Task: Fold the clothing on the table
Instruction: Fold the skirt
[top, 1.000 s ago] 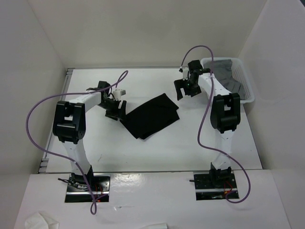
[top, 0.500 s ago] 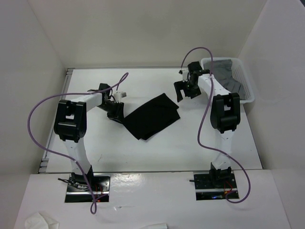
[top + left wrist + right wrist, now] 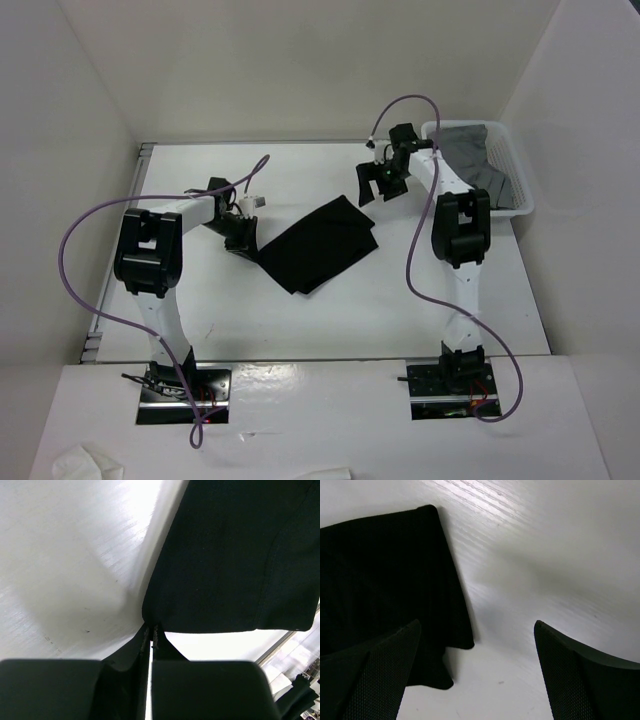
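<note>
A black piece of clothing (image 3: 320, 243) lies flat and partly folded in the middle of the white table (image 3: 300, 320). My left gripper (image 3: 248, 243) is low at its left corner, jaws shut on the fabric edge. In the left wrist view the left gripper (image 3: 151, 628) pinches the corner of the clothing (image 3: 235, 555). My right gripper (image 3: 372, 190) hovers open above the table just beyond the cloth's far right corner. In the right wrist view the right gripper (image 3: 476, 625) is spread wide, with the clothing (image 3: 385, 575) under its left finger.
A small white basket (image 3: 520, 190) with grey cloth (image 3: 475, 150) in it stands at the back right, beside the right arm. White walls enclose the table. Purple cables loop off both arms.
My left gripper has closed onto the cloth's left corner. The right gripper has shifted slightly left and farther back, still open.
</note>
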`<state>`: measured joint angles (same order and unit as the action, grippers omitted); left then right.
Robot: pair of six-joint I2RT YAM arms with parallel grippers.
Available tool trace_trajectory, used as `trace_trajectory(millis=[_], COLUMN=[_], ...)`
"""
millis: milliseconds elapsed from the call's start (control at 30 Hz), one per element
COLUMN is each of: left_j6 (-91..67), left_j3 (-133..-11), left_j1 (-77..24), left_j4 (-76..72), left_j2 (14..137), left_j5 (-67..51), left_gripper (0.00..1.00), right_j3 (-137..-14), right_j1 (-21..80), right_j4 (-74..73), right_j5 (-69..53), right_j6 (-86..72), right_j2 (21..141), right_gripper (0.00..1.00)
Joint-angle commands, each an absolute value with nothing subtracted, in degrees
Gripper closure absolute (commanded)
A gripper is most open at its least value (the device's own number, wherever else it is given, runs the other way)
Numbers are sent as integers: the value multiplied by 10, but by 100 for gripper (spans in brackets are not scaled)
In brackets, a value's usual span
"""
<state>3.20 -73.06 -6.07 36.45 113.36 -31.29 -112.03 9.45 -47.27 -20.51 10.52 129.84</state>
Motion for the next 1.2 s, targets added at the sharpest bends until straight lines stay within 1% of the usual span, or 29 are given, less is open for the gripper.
trace_trajectory(millis=[0,133,533,633,733,767,867,900,967,1000,1067,1167], left_j6=[64,64,69,69,69,69,75,75,75,75,75,75], left_j3=[-710,-710,-715,-715,-715,-715,-715,-715,-715,-715,-715,-715], left_j1=[-58,-58,-58,-58,-58,-58,-58,-58,-58,-58,-58,-58], left_j4=[380,380,385,390,390,390,390,390,390,390,390,390], left_j2=[1158,1158,1158,1158,1158,1158,1158,1158,1158,1158,1158,1158], left_j5=[-279,-279,-284,-289,-289,-289,-289,-289,-289,-289,-289,-294], left_gripper=[100,100,100,100,100,100,100,100,100,100,100,100], right_j3=[-1171,-1190,-1172,-1166,-1166,-1166,-1161,-1161,-1156,-1156,-1156,-1156], right_j1=[99,111,142,148,153,153,153,153,153,153,153,153], right_j4=[-509,-522,-522,-522,-522,-522,-522,-522,-522,-522,-522,-522], right_j5=[-278,-290,-318,-318,-318,-318,-313,-313,-307,-307,-302,-301], right_j6=[118,131,149,149,154,154,154,154,154,154,154,154], right_j2=[1345,1371,1383,1383,1383,1383,1383,1388,1388,1388,1388,1388], right_gripper=[2,6,15,21,33,42,60,70,82,92,100,100])
